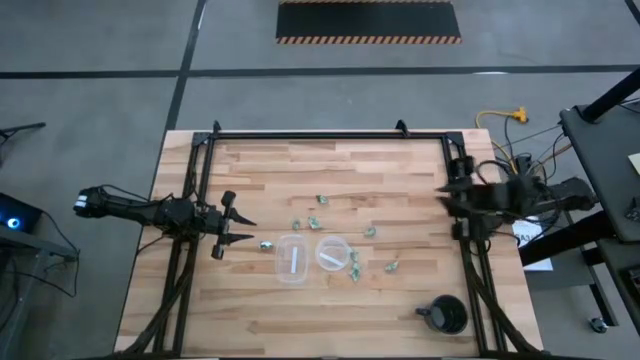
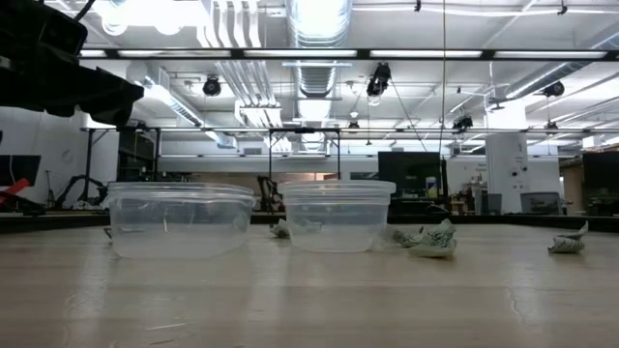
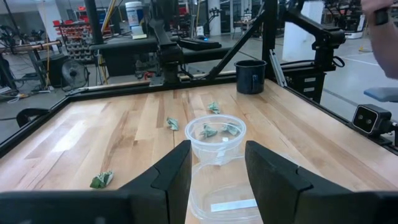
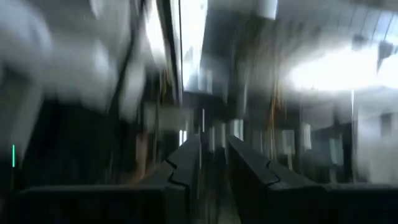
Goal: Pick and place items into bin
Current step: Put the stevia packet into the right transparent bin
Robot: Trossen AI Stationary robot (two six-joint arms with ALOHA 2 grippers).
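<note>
Several tiny pale green and silvery items (image 1: pixel 314 222) lie scattered on the wooden table around a clear rectangular tub and a clear round cup (image 1: pixel 291 258) (image 1: pixel 332 252) standing side by side. My left gripper (image 1: pixel 243 230) is open and hovers just left of the containers, touching nothing. In the left wrist view its fingers frame the near tub (image 3: pixel 221 199), with the far cup (image 3: pixel 216 134) behind it. Two items (image 3: pixel 209 130) show through the far cup; inside or behind it, I cannot tell. One item (image 3: pixel 101 180) lies beside the left gripper (image 3: pixel 217 165). My right gripper (image 1: pixel 445 190) moves at the table's right edge, its fingers (image 4: pixel 186 163) slightly apart.
A black round mug (image 1: pixel 447 314) stands near the table's near right corner. A dark metal frame (image 1: pixel 300 135) runs along the far edge and down both sides. Bare wood lies on the far half of the table (image 1: pixel 380 165). In the low view, items (image 2: pixel 426 237) (image 2: pixel 568 242) lie right of the containers.
</note>
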